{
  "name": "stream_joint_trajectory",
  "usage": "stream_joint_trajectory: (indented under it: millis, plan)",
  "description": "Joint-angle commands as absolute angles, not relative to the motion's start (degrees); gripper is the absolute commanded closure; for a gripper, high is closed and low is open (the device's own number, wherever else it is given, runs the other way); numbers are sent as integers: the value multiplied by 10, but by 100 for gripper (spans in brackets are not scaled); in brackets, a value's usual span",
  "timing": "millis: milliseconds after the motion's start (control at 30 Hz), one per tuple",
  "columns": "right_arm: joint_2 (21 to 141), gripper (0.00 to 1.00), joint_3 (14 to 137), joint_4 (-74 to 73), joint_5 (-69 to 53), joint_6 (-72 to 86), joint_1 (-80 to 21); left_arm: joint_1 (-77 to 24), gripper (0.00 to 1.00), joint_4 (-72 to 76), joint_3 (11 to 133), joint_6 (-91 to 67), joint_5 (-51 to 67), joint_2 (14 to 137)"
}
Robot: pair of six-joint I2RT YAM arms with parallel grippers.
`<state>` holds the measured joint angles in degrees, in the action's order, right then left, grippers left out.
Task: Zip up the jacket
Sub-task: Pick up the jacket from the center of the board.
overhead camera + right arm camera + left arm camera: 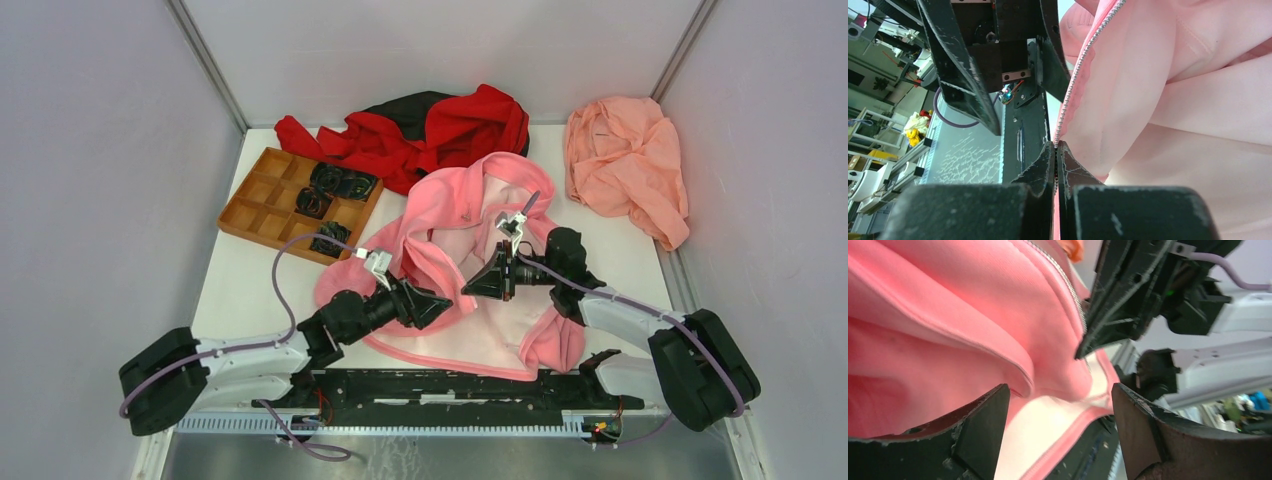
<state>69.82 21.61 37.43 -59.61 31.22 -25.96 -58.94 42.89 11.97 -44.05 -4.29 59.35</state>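
Top external view is showing you both arms reaching low over the table (235,300), with their forearms stretched inward. The two grippers are pointing at each other, almost tip to tip. They are meeting over the jacket (440,215), which is lying spread open mid-table with its hood toward the far wall and its hem near the arm bases.

Your left gripper (447,304) is angling in from the left with its wrist rolled sideways. In the left wrist view its fingers (980,422) are standing wide apart and gripping nothing, with pink fleece and pale lining lying between and beyond them.

Your right gripper (1055,150) is lying level, aimed leftward. Its jaws are pressing fully together on the jacket's front edge, right where the zipper teeth (1074,82) are running down into the fingertips.

A compartment tray (262,210), a red-and-black garment (450,125) and a salmon cloth (625,160) are sitting along the far side.
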Motion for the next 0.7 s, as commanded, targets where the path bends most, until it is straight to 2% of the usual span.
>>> stream_joint_trajectory:
  millis: [0,267,333,433,533,667]
  plan:
    - [701,100,212,426,-613,321,-258,-588,18,447,77,-513,27,530]
    - [716,100,209,448,-619,335,-258,-600,21,500,96,-587,83,550]
    - [714,100,209,447,-619,333,-258,-602,28,481,126,-603,84,559]
    - [714,100,208,446,-619,331,-258,-602,29,398,203,-644,72,548]
    - [714,100,211,446,-620,334,-258,-601,23,205,332,-640,11,526]
    - [704,100,208,444,-619,330,-258,-602,7,14,546,-644,-110,561]
